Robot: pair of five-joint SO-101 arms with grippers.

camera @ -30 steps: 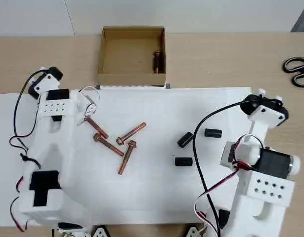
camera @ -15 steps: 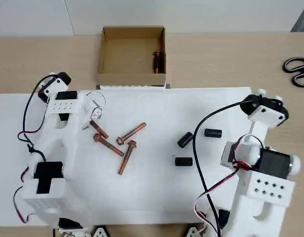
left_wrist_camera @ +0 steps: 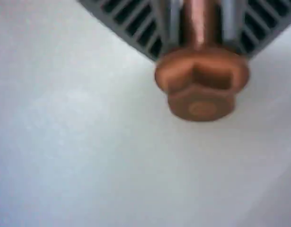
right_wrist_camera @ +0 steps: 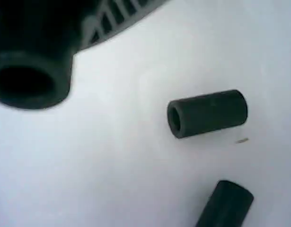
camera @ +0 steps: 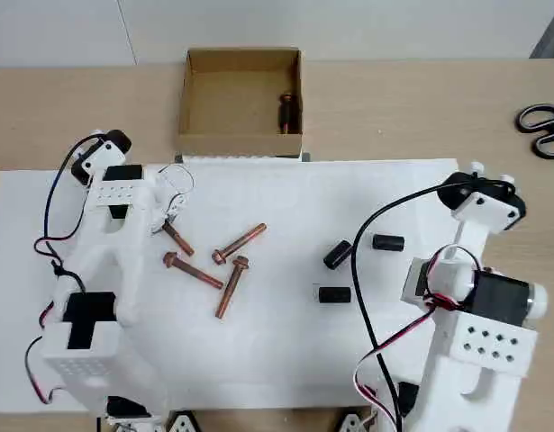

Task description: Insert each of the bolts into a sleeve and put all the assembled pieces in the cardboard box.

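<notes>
Several copper hex bolts (camera: 239,243), black tubular sleeves (camera: 388,242)

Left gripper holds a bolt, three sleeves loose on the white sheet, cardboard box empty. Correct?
One thing is off: the cardboard box isn't empty. The high view shows one assembled piece lying by its right wall. The rest holds: the left gripper holds a bolt, and three sleeves lie loose on the white sheet.
</notes>
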